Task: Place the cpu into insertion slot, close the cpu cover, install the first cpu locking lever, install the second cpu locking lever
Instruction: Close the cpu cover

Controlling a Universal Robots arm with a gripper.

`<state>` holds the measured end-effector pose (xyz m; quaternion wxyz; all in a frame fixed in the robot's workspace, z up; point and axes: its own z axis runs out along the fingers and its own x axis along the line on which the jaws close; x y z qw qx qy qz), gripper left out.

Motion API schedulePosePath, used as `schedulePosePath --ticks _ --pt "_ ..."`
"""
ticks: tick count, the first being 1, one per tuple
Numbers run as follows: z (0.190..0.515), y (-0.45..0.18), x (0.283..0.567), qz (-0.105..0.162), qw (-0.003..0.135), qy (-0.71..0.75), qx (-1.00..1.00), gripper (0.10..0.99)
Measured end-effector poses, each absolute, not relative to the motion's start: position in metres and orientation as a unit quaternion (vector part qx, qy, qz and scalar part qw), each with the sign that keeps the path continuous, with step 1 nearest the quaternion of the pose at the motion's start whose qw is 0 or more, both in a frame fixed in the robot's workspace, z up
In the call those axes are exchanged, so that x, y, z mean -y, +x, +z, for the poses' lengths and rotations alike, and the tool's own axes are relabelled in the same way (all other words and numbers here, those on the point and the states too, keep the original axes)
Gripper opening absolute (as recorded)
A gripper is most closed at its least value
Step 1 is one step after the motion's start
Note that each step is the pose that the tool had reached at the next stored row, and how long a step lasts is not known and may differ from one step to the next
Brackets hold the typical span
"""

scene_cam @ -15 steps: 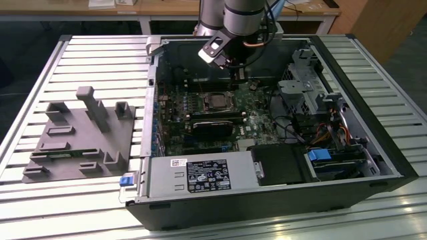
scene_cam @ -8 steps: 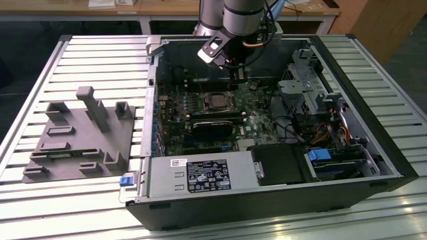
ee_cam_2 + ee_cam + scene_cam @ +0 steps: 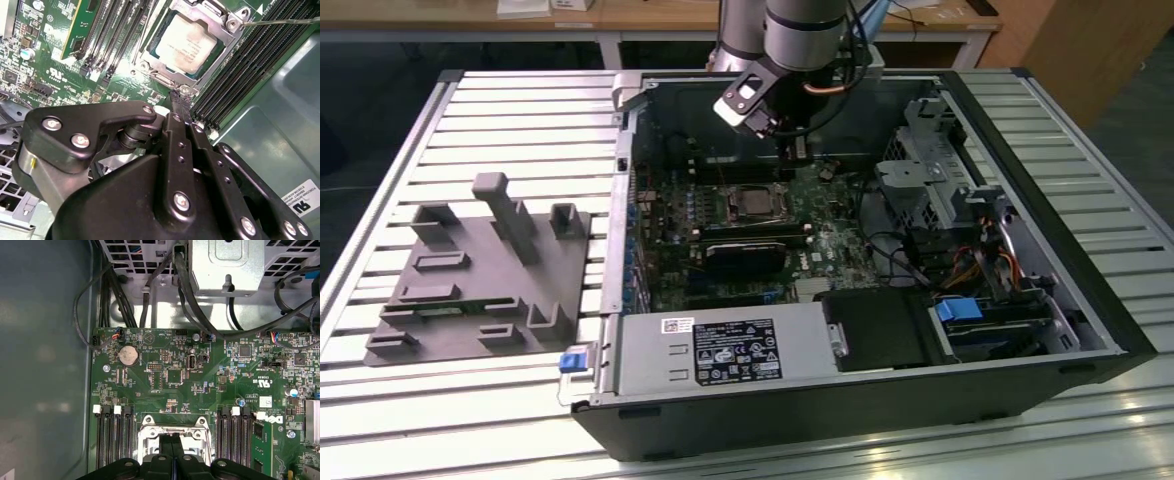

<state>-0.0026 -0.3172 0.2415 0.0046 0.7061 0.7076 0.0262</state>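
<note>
The cpu point(image 3: 186, 41) lies flat in its socket on the green motherboard, dull silver top facing up. The cpu cover point(image 3: 159, 74) lies down around it as a silvery frame. A thin metal locking lever point(image 3: 285, 20) sticks out sideways from one corner of the socket. My gripper point(image 3: 181, 101) is shut, with its black fingertips together right at the socket's edge. In the exterior view the gripper point(image 3: 787, 152) hangs inside the open computer case just behind the cpu point(image 3: 750, 203). In the first wrist view the fingers point(image 3: 166, 452) overlap the cover point(image 3: 150, 431).
Black memory slots point(image 3: 250, 65) flank the socket on both sides. A black rectangular block point(image 3: 744, 258) sits in front of the socket, with a power supply point(image 3: 720, 350) at the case front. A drive cage point(image 3: 921, 180) and cables point(image 3: 150, 295) crowd the case. A grey fixture point(image 3: 480, 270) lies on the slatted table.
</note>
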Motion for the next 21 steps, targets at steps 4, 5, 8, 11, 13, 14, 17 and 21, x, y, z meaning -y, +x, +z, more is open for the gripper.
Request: schedulePosePath --ticks 4,5,8,11,13,14,17,21 --pt "0.2415 -0.0035 0.3172 0.026 0.004 0.706 -0.708 0.114" --pt "0.2415 -0.0037 0.3172 0.026 0.004 0.706 -0.708 0.114" --pt "0.2415 -0.0044 0.3172 0.026 0.004 0.706 -0.708 0.114" --pt "0.2415 -0.0050 0.3172 0.026 0.004 0.706 -0.708 0.114" --pt "0.2415 -0.0054 0.3172 0.026 0.004 0.706 -0.708 0.114" --pt "0.2415 -0.0056 0.3172 0.026 0.004 0.706 -0.708 0.114" --pt "0.2415 -0.0062 0.3172 0.026 0.004 0.706 -0.708 0.114" --pt "0.2415 -0.0070 0.3172 0.026 0.004 0.706 -0.708 0.114"
